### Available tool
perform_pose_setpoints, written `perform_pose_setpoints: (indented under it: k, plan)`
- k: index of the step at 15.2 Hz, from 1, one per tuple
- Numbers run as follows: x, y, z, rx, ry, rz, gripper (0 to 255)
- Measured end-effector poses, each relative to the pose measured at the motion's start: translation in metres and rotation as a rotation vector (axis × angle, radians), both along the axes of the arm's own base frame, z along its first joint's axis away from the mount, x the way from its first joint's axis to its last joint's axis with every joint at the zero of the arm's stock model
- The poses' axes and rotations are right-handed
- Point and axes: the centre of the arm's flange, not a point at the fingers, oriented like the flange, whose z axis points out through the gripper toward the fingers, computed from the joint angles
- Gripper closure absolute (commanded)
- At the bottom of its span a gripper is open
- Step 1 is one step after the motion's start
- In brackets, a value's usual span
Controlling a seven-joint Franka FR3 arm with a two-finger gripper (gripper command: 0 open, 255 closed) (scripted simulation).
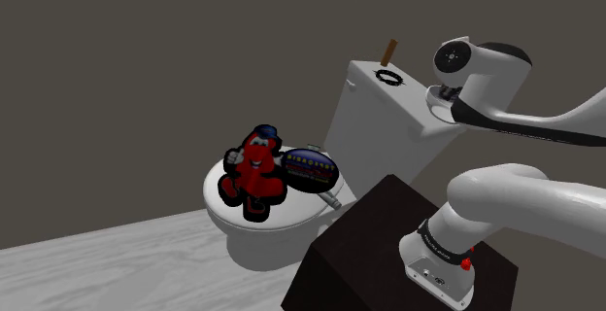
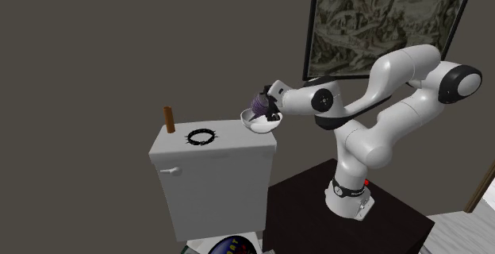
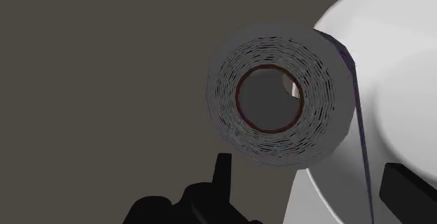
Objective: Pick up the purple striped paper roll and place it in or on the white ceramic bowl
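A white bowl [image 2: 259,122] sits on the toilet tank's lid at the corner nearest the arm. The purple striped paper roll [image 2: 259,101] lies on its side over the bowl's top. In the wrist view I look at the roll [image 3: 318,128] end-on, through its hollow core, with the bowl's [image 3: 399,82] white wall right behind it. My gripper [image 2: 273,106] is level with the roll, just beside the bowl. Seen from the wrist, the gripper [image 3: 308,168] is open: its fingers [image 3: 223,166] stand wide apart, short of the roll and not touching it.
On the white tank lid [image 2: 226,143] stand a brown stick [image 2: 168,119] and a black ring [image 2: 201,136]. A red toy [image 1: 254,168] and a dark oval object [image 1: 311,169] lie on the toilet seat lid. A framed picture [image 2: 389,18] hangs behind the arm. The dark stand [image 1: 388,251] is below.
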Motion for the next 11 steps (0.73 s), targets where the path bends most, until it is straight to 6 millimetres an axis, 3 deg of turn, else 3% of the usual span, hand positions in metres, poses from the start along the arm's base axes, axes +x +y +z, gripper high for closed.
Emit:
perform_pose_setpoints:
  k: [3, 7, 11]
  plan:
    - [0.0, 0.006, 0.001, -0.001, 0.0, 0.001, 0]
    - [0.001, 0.041, 0.017, -0.002, 0.0, 0.001, 0]
    - [0.001, 0.046, 0.017, 0.0, 0.0, 0.0, 0]
